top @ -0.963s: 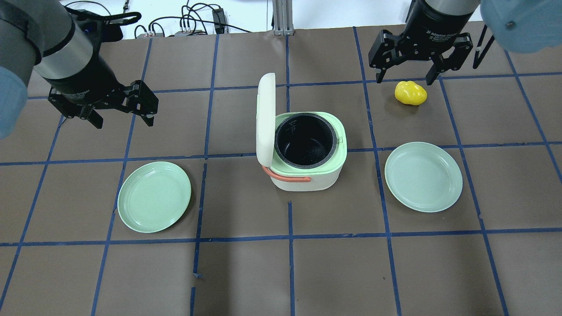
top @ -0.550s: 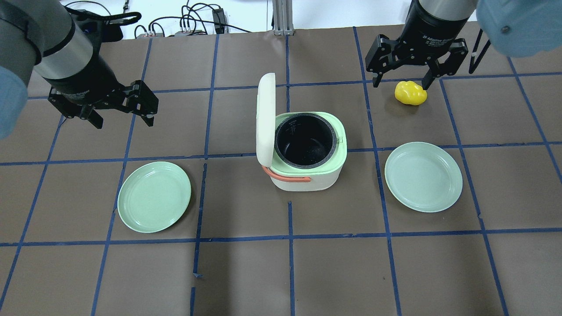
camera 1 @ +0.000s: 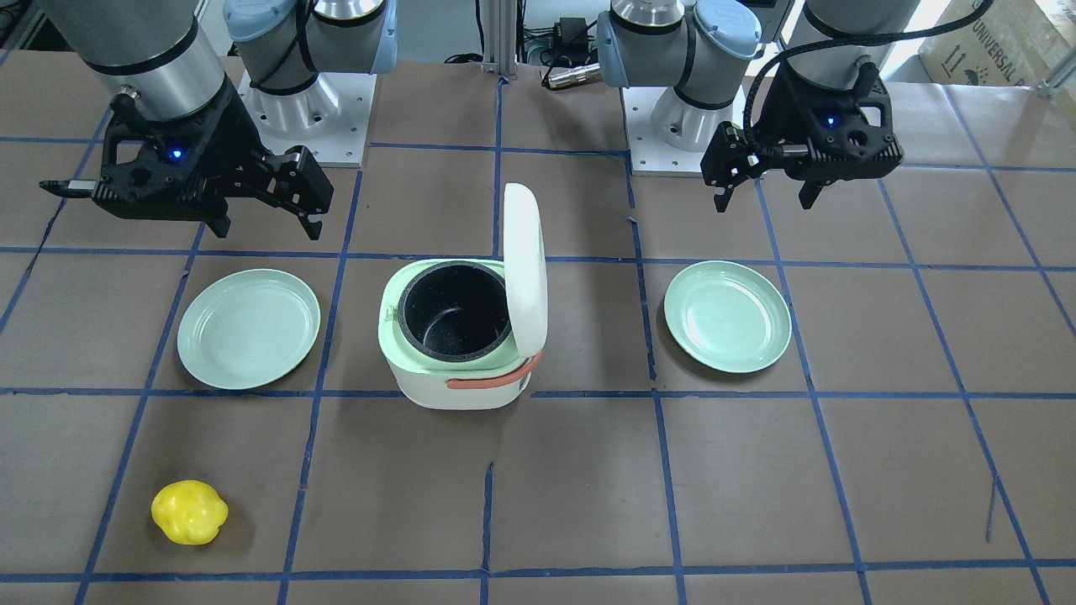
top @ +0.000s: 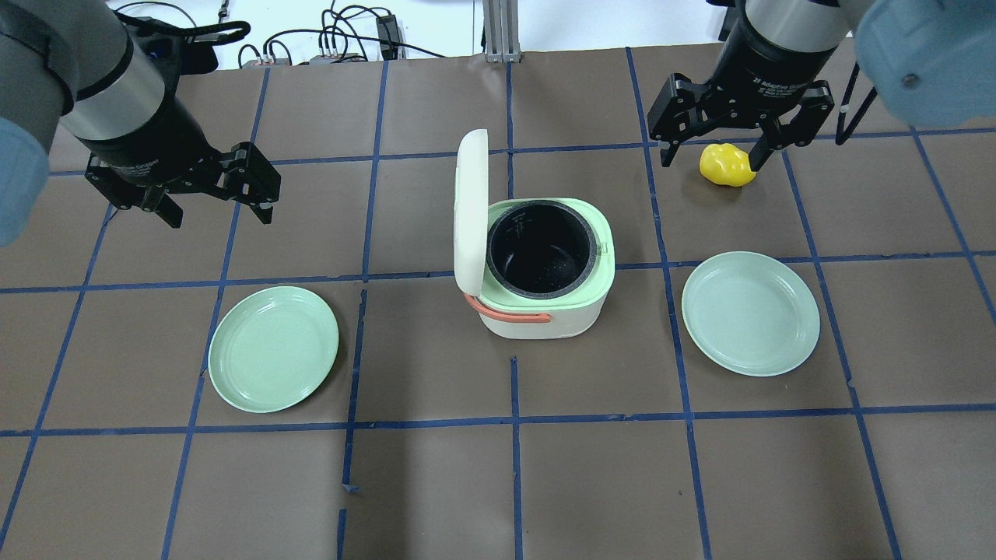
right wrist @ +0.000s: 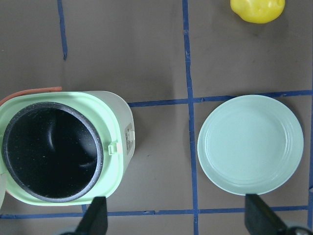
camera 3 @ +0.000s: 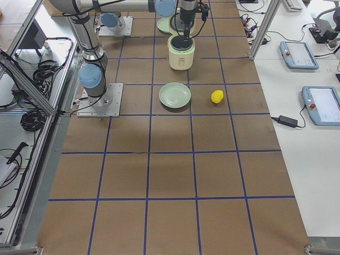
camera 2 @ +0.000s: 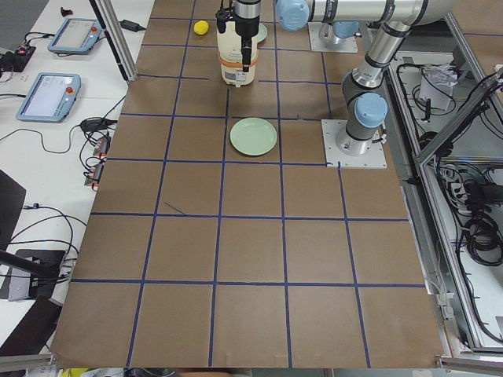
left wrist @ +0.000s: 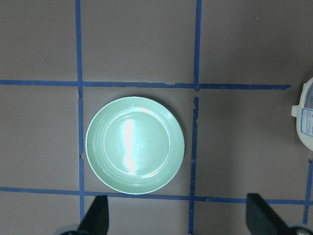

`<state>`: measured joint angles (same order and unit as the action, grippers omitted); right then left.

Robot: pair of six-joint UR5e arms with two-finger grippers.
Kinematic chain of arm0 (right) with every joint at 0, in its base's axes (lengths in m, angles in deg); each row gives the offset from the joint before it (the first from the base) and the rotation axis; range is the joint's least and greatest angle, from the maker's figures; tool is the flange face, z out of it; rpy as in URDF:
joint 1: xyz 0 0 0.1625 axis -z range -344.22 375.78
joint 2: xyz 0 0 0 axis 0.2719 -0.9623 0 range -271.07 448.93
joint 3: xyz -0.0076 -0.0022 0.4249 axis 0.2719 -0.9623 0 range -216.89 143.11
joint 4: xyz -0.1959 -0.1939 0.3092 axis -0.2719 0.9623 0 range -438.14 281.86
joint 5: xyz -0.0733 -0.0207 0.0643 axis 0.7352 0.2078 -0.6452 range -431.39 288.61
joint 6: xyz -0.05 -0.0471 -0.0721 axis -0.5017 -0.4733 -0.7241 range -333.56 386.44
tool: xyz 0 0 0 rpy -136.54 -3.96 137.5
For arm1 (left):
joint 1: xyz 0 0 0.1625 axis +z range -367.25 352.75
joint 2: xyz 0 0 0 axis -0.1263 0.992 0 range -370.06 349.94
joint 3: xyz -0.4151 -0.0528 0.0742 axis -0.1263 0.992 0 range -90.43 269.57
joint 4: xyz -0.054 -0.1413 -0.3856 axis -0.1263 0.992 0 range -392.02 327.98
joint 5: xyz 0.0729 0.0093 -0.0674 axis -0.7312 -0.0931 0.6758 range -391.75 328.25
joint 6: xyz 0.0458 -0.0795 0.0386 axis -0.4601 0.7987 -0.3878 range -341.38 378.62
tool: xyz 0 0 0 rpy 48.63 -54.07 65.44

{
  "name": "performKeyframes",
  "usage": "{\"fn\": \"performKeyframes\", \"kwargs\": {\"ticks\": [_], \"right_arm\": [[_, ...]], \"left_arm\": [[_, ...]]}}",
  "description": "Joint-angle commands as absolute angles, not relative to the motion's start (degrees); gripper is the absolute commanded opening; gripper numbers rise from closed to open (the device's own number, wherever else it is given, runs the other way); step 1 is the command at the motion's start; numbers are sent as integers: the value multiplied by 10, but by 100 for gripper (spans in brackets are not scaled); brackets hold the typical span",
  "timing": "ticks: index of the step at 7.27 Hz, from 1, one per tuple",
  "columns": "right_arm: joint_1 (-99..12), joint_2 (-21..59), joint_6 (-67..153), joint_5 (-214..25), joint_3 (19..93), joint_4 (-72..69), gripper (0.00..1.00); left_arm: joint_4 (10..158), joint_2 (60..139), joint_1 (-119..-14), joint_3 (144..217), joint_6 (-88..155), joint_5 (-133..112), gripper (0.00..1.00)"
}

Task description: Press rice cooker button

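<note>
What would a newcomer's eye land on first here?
The cooker at the table's centre, its lid standing open over an empty black pot. Next, the bright yellow object lying alone on the far side of the table, on the robot's right. The green left plate and right plate flank the cooker.

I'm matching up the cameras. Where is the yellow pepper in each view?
Front-facing: yellow pepper lower left.
Overhead: upper right.
Exterior left: top, left of centre.
Exterior right: just right of the near plate.
Left wrist: not in it.
Right wrist: top right, cropped.
Shared landmark: rice cooker.
</note>
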<state>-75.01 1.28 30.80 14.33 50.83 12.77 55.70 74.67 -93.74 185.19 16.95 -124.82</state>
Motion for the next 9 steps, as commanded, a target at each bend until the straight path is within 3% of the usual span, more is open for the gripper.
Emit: {"fn": "performKeyframes", "kwargs": {"ticks": [1,9], "right_arm": [[-747,16,306,144,500,129,100],[-747,23,303,150,528,176,100]], "left_arm": [[558,747,-937,1852,169,-1248,100],[557,747,-937,1852,169,-1248,100]]}}
